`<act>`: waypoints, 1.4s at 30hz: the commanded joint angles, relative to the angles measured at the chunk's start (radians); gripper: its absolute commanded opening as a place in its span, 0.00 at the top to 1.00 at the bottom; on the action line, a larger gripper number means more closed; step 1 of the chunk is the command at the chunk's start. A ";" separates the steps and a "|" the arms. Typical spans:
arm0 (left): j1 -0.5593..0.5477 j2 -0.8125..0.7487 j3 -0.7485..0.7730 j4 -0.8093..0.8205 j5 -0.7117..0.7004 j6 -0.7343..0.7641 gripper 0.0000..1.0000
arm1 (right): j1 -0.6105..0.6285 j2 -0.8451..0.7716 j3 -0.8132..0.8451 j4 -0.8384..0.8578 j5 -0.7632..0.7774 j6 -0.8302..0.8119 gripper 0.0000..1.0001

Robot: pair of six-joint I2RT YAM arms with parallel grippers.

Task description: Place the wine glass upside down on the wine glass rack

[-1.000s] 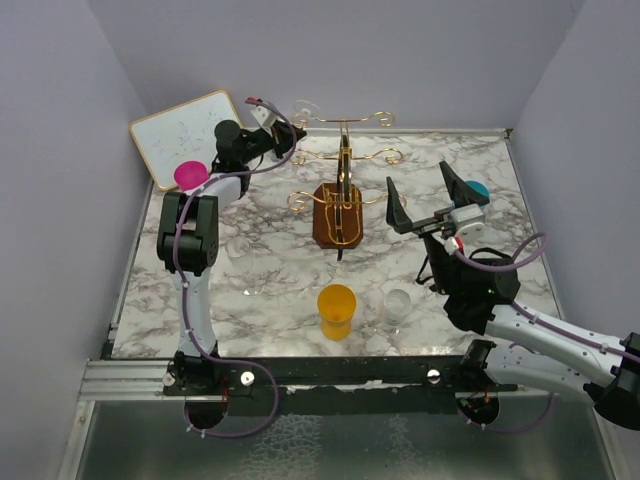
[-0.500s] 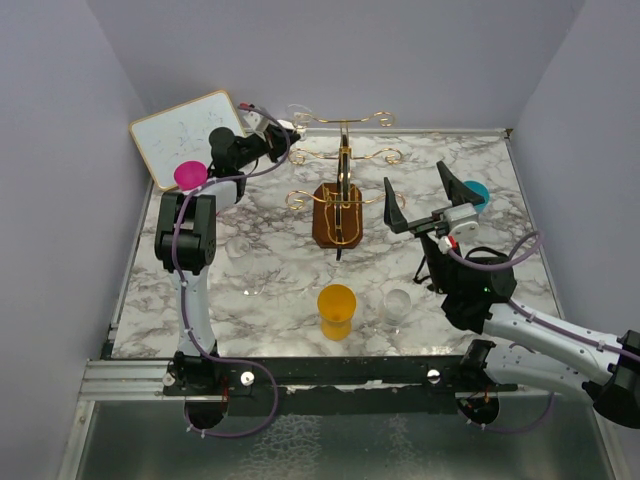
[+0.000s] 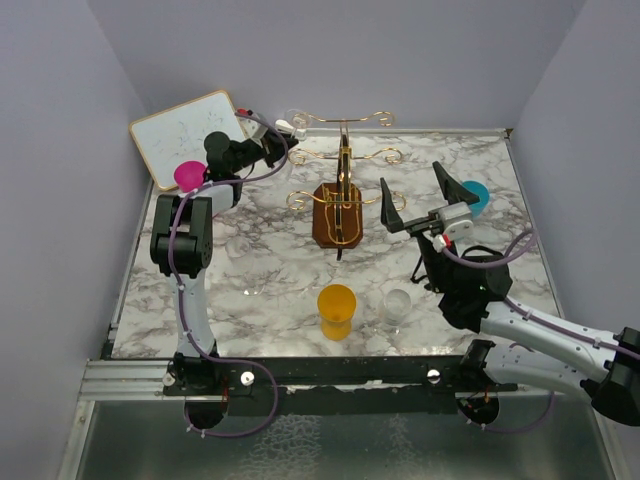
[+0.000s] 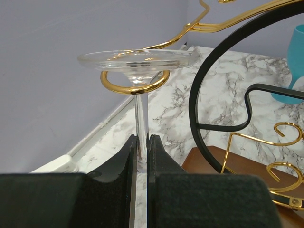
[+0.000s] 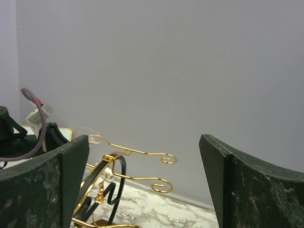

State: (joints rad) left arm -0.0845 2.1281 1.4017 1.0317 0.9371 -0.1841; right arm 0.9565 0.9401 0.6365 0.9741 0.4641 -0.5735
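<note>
the left claw point(image 4: 141, 142) is pinching the stem of the clear upside-down wine glass point(image 4: 137, 59), its foot lying just over a curl of the gold wire rack on a brown wooden block point(image 3: 342, 190), while the right claw point(image 3: 417, 195) is hanging wide and empty, so letting go off-centre is probably risking a slip out of the open curl.

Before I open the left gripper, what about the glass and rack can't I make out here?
- Bowl of the clear wine glass: left wrist view, hidden below the black fingers of the left gripper.
- Whether its foot rests on the ring of the gold wire wine glass rack: left wrist view, seen nearly edge-on.
- Top view: glass too small and transparent.
- Right wrist view: glass faint and tiny beside a finger of the right gripper.
</note>
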 commanded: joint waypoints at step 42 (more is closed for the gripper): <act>-0.031 -0.086 -0.021 -0.037 0.071 0.106 0.59 | 0.004 -0.007 0.041 -0.017 0.024 -0.015 0.01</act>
State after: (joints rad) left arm -0.1131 2.1143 1.3937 0.9962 0.9783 -0.1013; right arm 0.9565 0.9474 0.6384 0.9642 0.4641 -0.5735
